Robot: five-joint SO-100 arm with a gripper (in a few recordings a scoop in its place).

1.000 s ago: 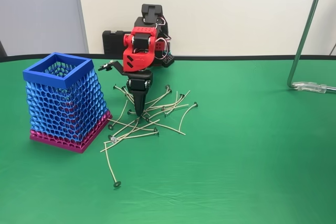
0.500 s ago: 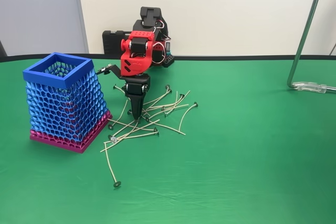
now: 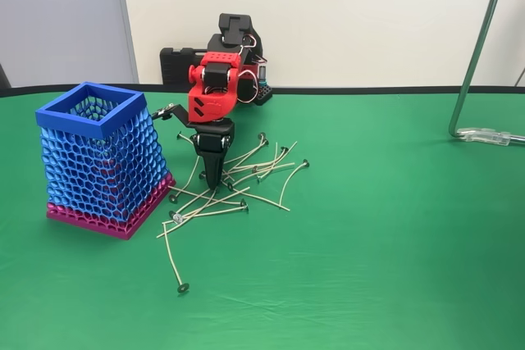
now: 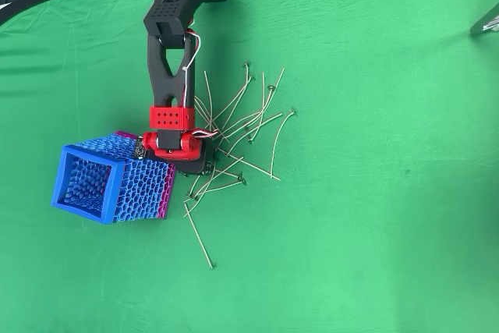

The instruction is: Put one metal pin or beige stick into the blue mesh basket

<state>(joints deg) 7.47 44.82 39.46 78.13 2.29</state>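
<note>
The beige sticks (image 3: pixel 246 171) are thin, slightly bent stems, each ending in a small dark round disc head, lying crisscrossed in a loose pile on the green bench (image 3: pixel 385 235); one lies apart toward the front (image 3: pixel 173 261). The black claw (image 3: pixel 213 179) points down with its tip in the pile; whether it is clenched or grasping a stick cannot be told. The blue mesh basket (image 3: pixel 100 161), honeycomb-walled with a solid square rim and magenta base, stands just left of the pile in the fixed view.
</note>
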